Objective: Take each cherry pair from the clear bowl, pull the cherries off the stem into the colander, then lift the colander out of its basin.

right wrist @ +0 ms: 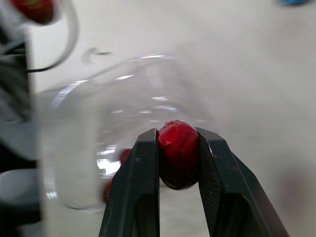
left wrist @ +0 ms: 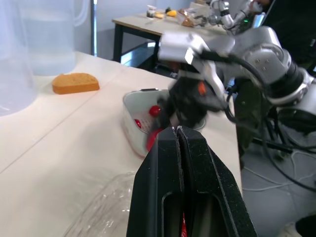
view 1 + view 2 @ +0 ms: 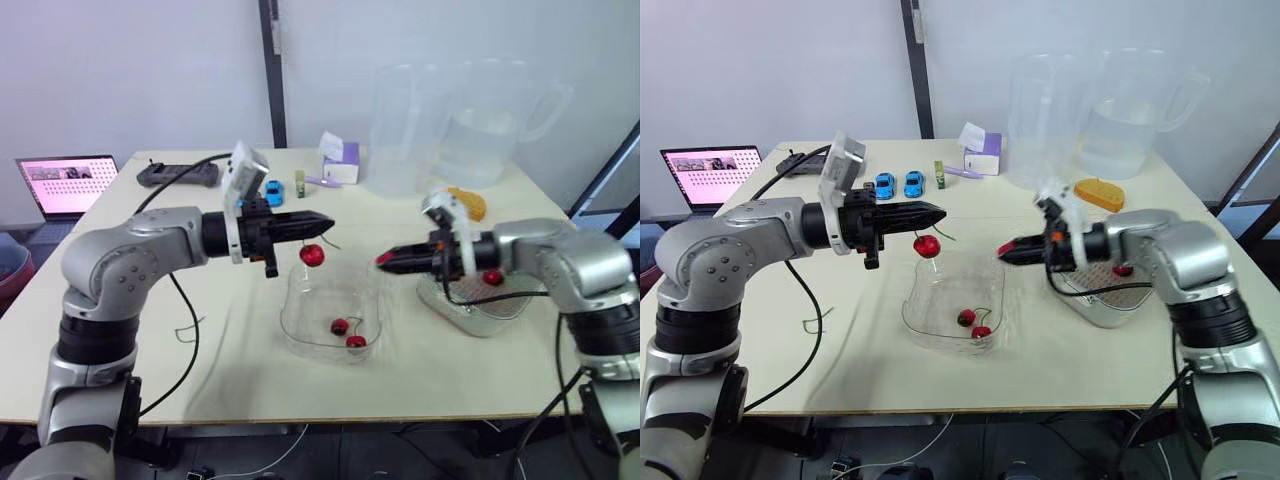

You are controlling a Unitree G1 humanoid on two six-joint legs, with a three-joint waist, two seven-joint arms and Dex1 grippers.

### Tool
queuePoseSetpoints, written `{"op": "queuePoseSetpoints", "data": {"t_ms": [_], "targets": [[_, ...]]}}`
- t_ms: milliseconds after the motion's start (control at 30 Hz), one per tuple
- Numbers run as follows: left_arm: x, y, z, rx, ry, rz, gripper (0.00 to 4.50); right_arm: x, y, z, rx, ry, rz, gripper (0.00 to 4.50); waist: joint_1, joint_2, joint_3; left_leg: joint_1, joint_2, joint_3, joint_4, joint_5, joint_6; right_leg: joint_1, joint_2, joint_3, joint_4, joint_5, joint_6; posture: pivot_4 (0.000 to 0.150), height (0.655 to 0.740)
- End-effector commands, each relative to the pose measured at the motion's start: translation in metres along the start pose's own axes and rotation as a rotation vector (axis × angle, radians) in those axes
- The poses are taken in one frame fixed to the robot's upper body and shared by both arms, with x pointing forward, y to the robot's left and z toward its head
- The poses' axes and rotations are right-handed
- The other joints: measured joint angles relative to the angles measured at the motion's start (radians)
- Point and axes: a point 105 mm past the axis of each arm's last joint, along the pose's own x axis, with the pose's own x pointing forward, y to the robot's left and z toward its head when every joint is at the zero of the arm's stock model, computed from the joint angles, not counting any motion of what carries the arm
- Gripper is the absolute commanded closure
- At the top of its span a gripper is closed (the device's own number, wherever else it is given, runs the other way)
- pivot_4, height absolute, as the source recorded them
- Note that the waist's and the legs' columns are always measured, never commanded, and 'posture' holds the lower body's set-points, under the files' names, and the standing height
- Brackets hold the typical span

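Left gripper [image 3: 326, 220]: fingers closed flat together, pinching a stem [image 3: 943, 235]; one hanging cherry [image 3: 313, 256] dangles just below the tips, above the far rim of the clear bowl [image 3: 300, 335].

Right gripper [image 3: 383, 260]: fingers parted only by the width of one gripped cherry [image 1: 177, 153], clamped between the pads. It is held in the air between the bowl and the colander [image 3: 505, 298], well apart from the left gripper.

Clear bowl: stands mid-table between the two arms. Contents counted: one cherry pair [image 3: 347, 333], two fruits joined, lying on the bottom.

Colander: seated inside its basin [image 3: 462, 318], to the robot's right of the bowl. Two loose cherries are countable in it; the right arm hides part of the inside.

Cherries in view: six.

Other items on the table [image 3: 250, 380]: two clear jugs [image 3: 400, 130], two blue toy cars [image 3: 899, 184], one orange sponge [image 3: 1099, 192], one small box [image 3: 340, 160]; one open laptop [image 3: 68, 183] stands beside the table's left edge
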Motion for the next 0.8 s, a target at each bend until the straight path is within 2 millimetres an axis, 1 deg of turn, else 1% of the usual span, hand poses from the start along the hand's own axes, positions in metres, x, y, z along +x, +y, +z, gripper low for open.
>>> {"op": "queuePoseSetpoints", "data": {"t_ms": [33, 133, 200, 233, 300, 367, 433, 500, 533, 600, 633, 700, 733, 800], "targets": [[-0.006, -0.004, 0.012, 0.057, -0.052, 0.014, 4.5, -0.028, -0.041, 0.0, -0.079, 0.041, -0.209, 3.94, 0.001, 0.0, 0.0, 0.0, 0.0, 0.0, 0.0, 0.0, 0.0, 0.0, 0.0, 0.0, 0.0, 0.0, 0.0, 0.15, 0.7371], [-0.006, -0.004, 0.011, 0.063, -0.061, 0.025, 4.5, -0.043, -0.065, -0.015, -0.101, 0.122, -0.319, 3.94, -0.001, 0.0, 0.0, 0.0, 0.0, 0.001, -0.001, 0.0, 0.0, 0.0, 0.0, 0.0, 0.0, 0.0, 0.0, 0.15, 0.7371], [-0.006, -0.003, 0.009, 0.062, -0.064, 0.032, 4.5, -0.051, -0.075, -0.032, -0.134, 0.213, -0.359, 3.94, -0.001, 0.0, 0.0, 0.0, 0.0, 0.001, -0.001, 0.0, 0.0, 0.0, 0.0, 0.0, 0.0, 0.0, 0.0, 0.15, 0.7371], [-0.006, -0.004, 0.008, 0.059, -0.063, 0.032, 4.5, -0.05, -0.074, -0.043, -0.139, 0.258, -0.34, 3.94, -0.002, 0.0, 0.0, 0.0, 0.0, 0.001, -0.001, 0.0, 0.0, -0.001, 0.0, 0.0, 0.0, 0.0, 0.0, 0.15, 0.7371], [-0.006, -0.004, 0.006, 0.057, -0.06, 0.031, 4.5, -0.047, -0.071, -0.059, -0.135, 0.304, -0.299, 3.94, -0.002, 0.0, 0.0, 0.0, 0.0, 0.002, -0.001, 0.0, 0.0, -0.001, 0.0, 0.001, 0.0, 0.0, 0.0, 0.15, 0.7371], [-0.007, -0.004, 0.004, 0.064, -0.047, 0.039, 4.5, -0.046, -0.071, -0.068, -0.127, 0.328, -0.286, 3.94, -0.003, 0.0, 0.0, 0.0, 0.0, 0.002, -0.001, 0.0, 0.0, -0.001, 0.0, 0.001, 0.0, 0.0, 0.0, 0.15, 0.7371], [-0.008, -0.003, 0.004, 0.064, -0.049, 0.046, 4.5, -0.051, -0.074, -0.075, -0.137, 0.353, -0.302, 3.94, -0.002, 0.0, 0.0, 0.0, 0.001, 0.002, -0.001, 0.0, 0.0, -0.001, 0.0, 0.001, 0.0, 0.0, 0.0, 0.15, 0.7371], [-0.008, -0.003, 0.004, 0.063, -0.051, 0.047, 4.5, -0.054, -0.074, -0.075, -0.153, 0.358, -0.304, 2.92, -0.001, 0.0, 0.0, 0.0, 0.0, 0.002, -0.001, 0.0, 0.0, -0.001, 0.0, 0.001, 0.0, 0.0, 0.0, 0.15, 0.7371], [-0.008, -0.003, 0.004, 0.063, -0.052, 0.046, 4.5, -0.054, -0.074, -0.073, -0.149, 0.352, -0.303, 2.6, -0.001, 0.0, 0.0, 0.0, 0.0, 0.002, -0.001, 0.0, 0.0, -0.001, 0.0, 0.001, 0.0, 0.0, 0.0, 0.15, 0.7371], [-0.007, -0.005, 0.006, 0.062, -0.057, 0.039, 4.5, -0.057, -0.072, -0.069, -0.151, 0.347, -0.296, 1.69, -0.001, 0.0, 0.0, 0.0, 0.001, 0.002, -0.001, 0.0, 0.0, -0.001, 0.0, 0.001, 0.0, 0.0, 0.0, 0.15, 0.7371], [-0.006, -0.005, 0.007, 0.062, -0.06, 0.037, 4.5, -0.059, -0.072, -0.067, -0.157, 0.348, -0.294, 1.14, -0.001, 0.0, 0.0, 0.0, 0.0, 0.002, -0.001, 0.0, 0.0, -0.001, 0.0, 0.001, 0.0, 0.0, 0.0, 0.15, 0.7371], [-0.006, -0.005, 0.008, 0.062, -0.065, 0.035, 4.5, -0.062, -0.071, -0.063, -0.161, 0.345, -0.292, 0.17, 0.0, 0.0, 0.0, 0.0, 0.0, 0.002, -0.001, 0.0, 0.0, -0.001, 0.0, 0.001, 0.0, 0.0, 0.0, 0.15, 0.7371], [-0.006, -0.005, 0.008, 0.062, -0.067, 0.034, 4.5, -0.064, -0.07, -0.06, -0.175, 0.347, -0.294, 0.07, 0.001, 0.0, 0.0, 0.0, 0.0, 0.002, -0.001, 0.0, 0.0, -0.001, 0.0, 0.001, 0.0, 0.0, 0.0, 0.15, 0.7371], [-0.006, -0.005, 0.009, 0.063, -0.069, 0.034, 4.5, -0.069, -0.066, -0.053, -0.218, 0.37, -0.282, 0.07, 0.001, 0.0, 0.0, 0.0, 0.0, 0.002, 0.0, 0.0, 0.0, 0.0, 0.0, 0.001, 0.0, 0.0, 0.0, 0.15, 0.7371]]}}
